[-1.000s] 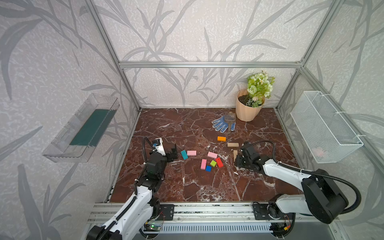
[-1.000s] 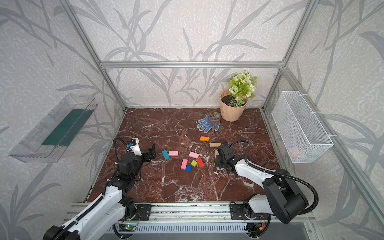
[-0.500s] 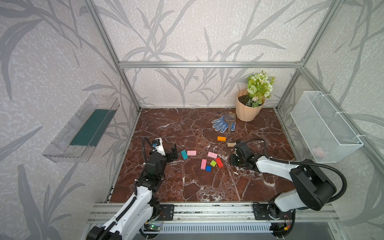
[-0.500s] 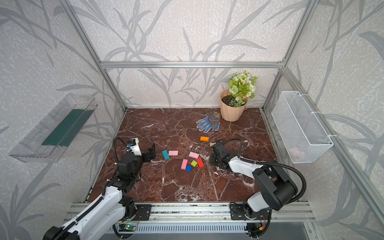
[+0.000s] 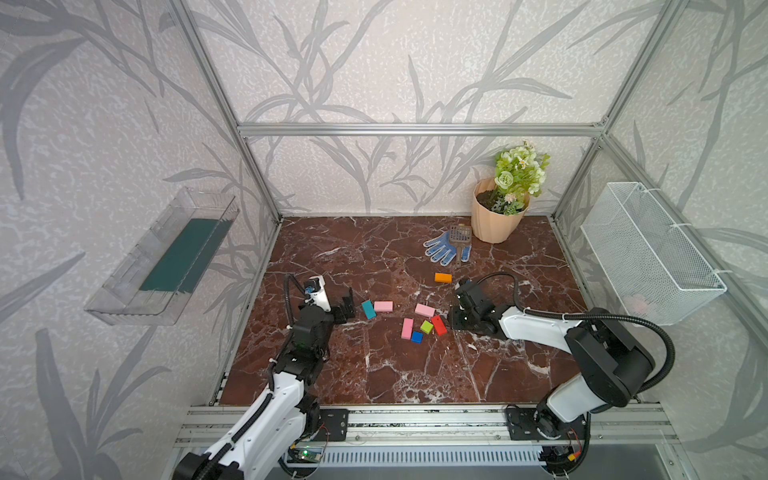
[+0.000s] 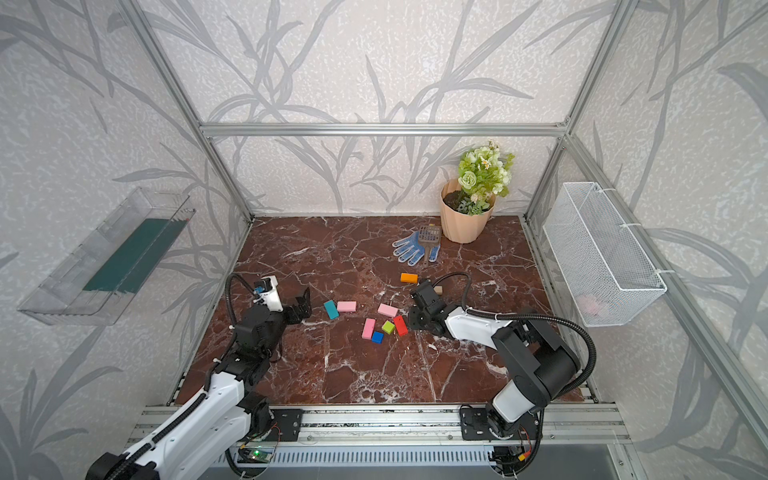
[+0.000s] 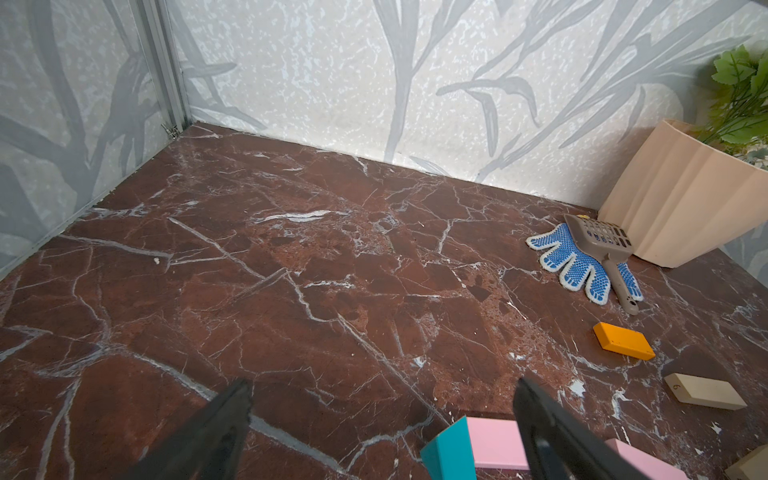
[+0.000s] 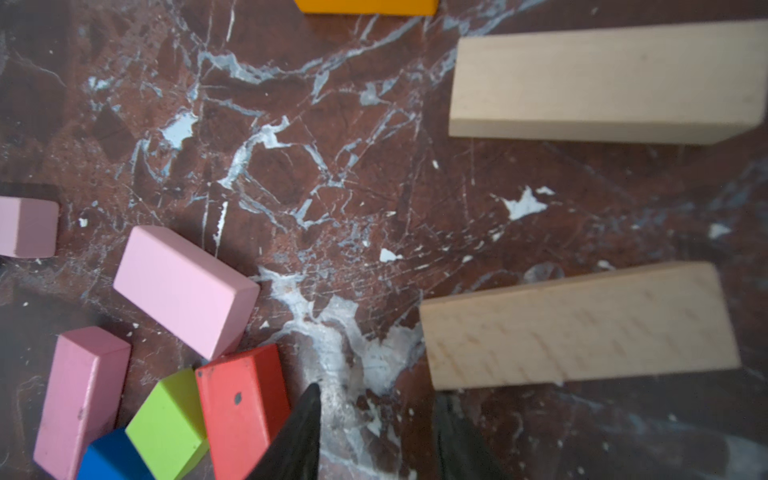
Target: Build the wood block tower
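Wood blocks [image 5: 424,309] lie scattered flat on the bench [image 5: 374,249], the left gripper [image 7: 382,384] holds its jaws wide open near the teal block [image 5: 368,309], and the right gripper [image 8: 376,392] holds its jaws partly open, empty, beside a tan block [image 8: 582,328].

Tan block [image 7: 704,390]: digit, 6 or 9.

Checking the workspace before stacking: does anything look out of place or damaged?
A blue dotted glove with a scoop lying on it sits by the flowerpot, unrelated to stacking. The red block shows small dark marks.
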